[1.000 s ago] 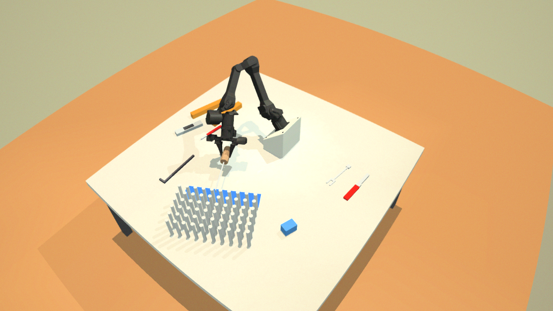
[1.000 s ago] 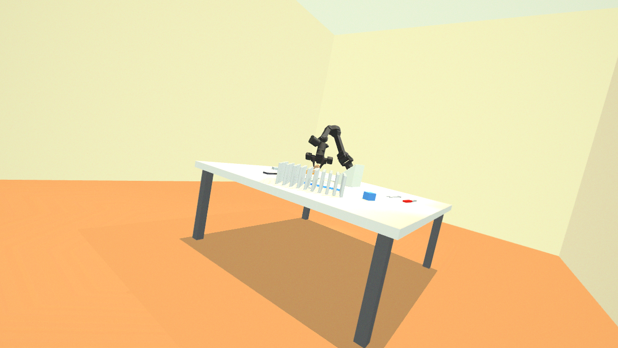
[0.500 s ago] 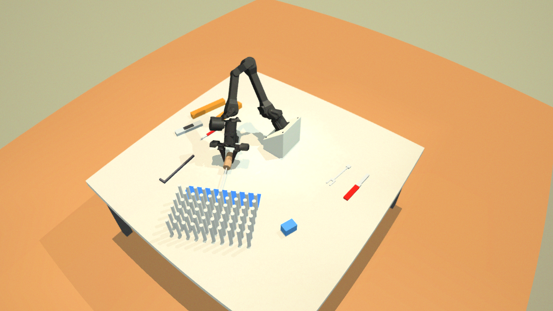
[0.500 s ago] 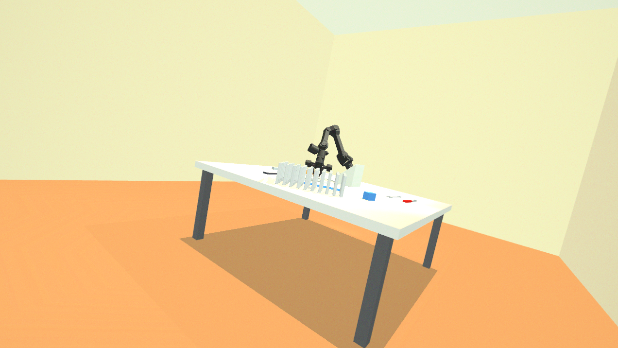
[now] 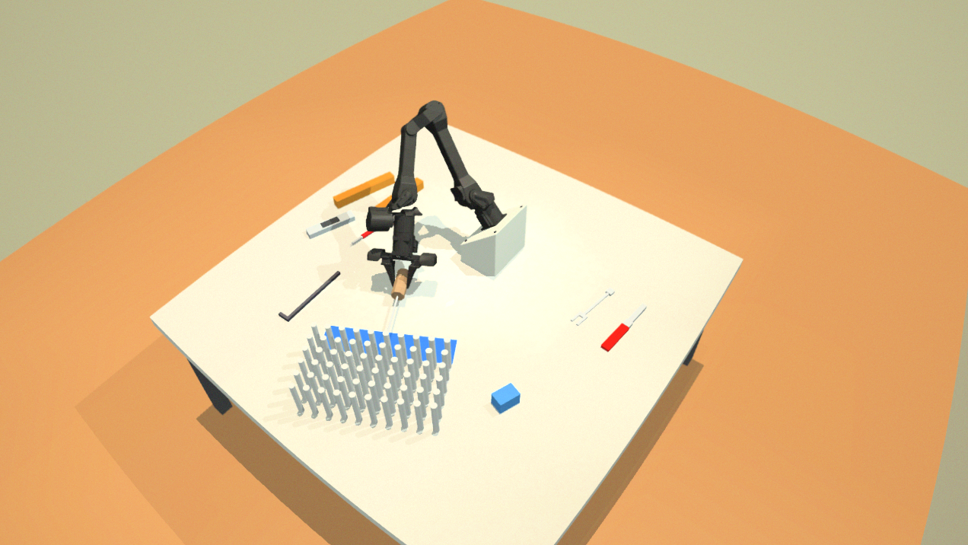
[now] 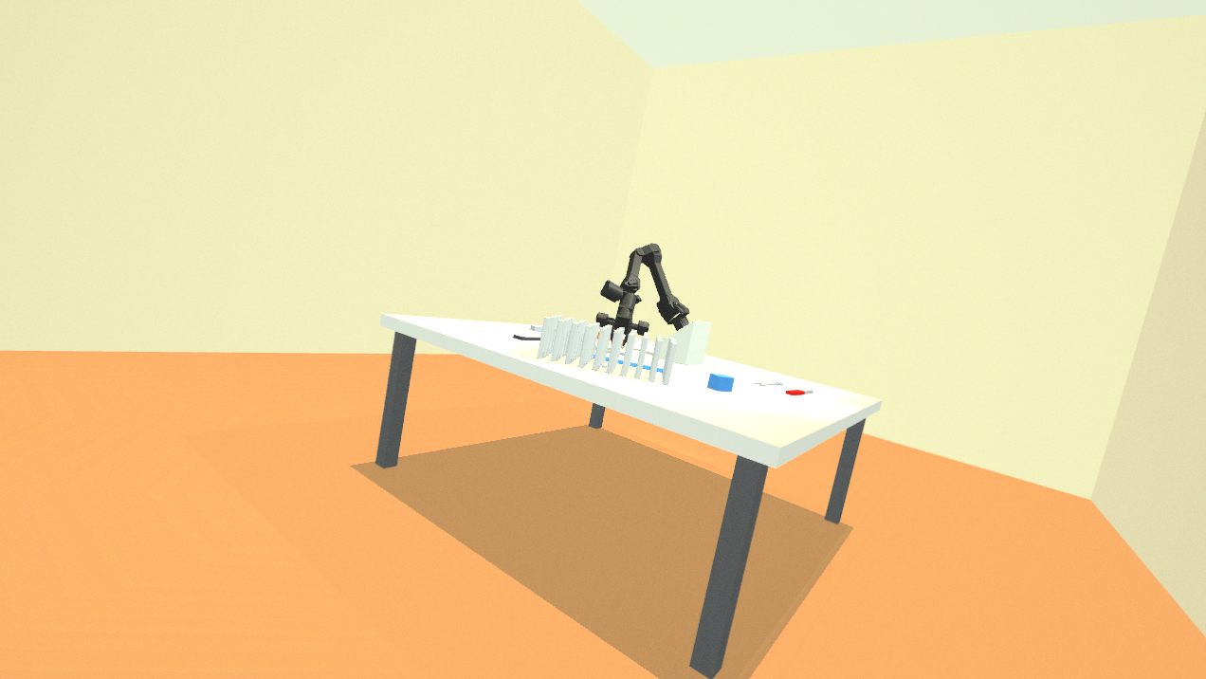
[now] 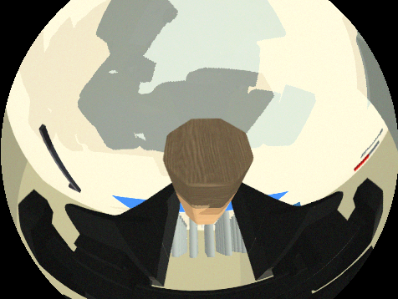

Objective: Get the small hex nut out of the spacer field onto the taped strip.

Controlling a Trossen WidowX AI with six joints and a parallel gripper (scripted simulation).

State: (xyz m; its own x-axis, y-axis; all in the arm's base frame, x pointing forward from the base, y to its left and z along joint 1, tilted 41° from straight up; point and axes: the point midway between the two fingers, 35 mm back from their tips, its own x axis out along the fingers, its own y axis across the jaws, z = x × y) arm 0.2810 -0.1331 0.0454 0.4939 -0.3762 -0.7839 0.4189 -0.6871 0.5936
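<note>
My gripper (image 5: 400,278) (image 7: 205,185) is shut on the wooden handle of a tool (image 5: 399,293) (image 7: 207,152). The tool's thin metal shaft (image 5: 395,310) slants down toward the back edge of the blue taped strip (image 5: 453,348) (image 7: 123,201). I cannot tell whether its tip touches anything. The standing metal spacers (image 5: 437,419) (image 6: 668,362) (image 7: 193,242) form several rows beyond the strip and look upright. The gripper is outside the field, on the arm's side of the strip. I cannot see the hex nut in any view.
A black L-shaped rod (image 5: 311,295) (image 7: 58,160) lies left of the gripper. Orange bars (image 5: 364,189), a grey bar (image 5: 318,229) and a small red tool (image 5: 367,234) lie behind. A blue block (image 5: 505,397) (image 6: 721,382), a forked tool (image 5: 593,306) and a red-handled tool (image 5: 615,336) lie right.
</note>
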